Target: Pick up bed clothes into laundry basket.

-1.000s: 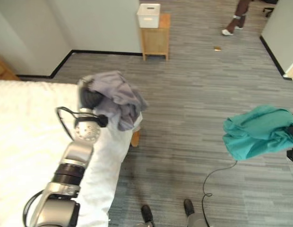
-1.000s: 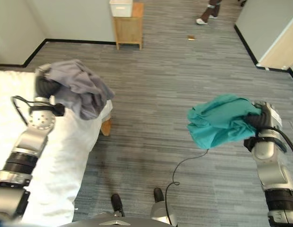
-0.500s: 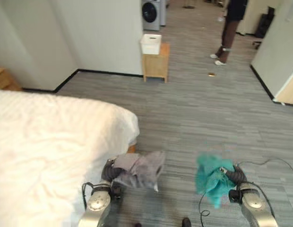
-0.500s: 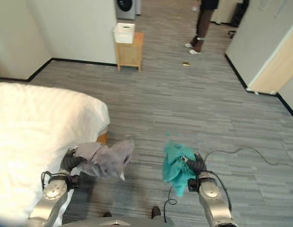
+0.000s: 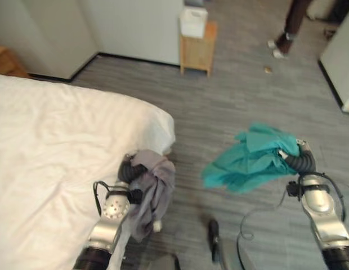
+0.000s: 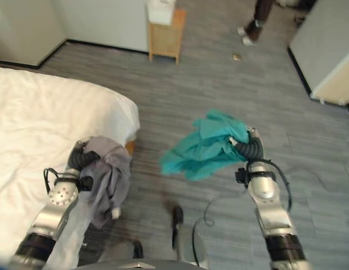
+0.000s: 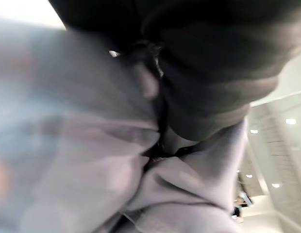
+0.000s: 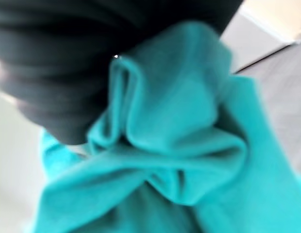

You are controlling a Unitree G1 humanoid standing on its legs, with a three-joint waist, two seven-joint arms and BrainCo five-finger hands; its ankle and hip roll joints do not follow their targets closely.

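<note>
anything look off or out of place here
Nothing damaged or spilled. Both garments are off the bed, held in the air: the grey garment hangs from the left hand, the teal garment from the right hand. One small brown object lies loose on the floor.

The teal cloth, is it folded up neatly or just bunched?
Bunched. The teal cloth hangs crumpled from the right hand, above the floor, with loose folds spilling towards the bed.
</note>
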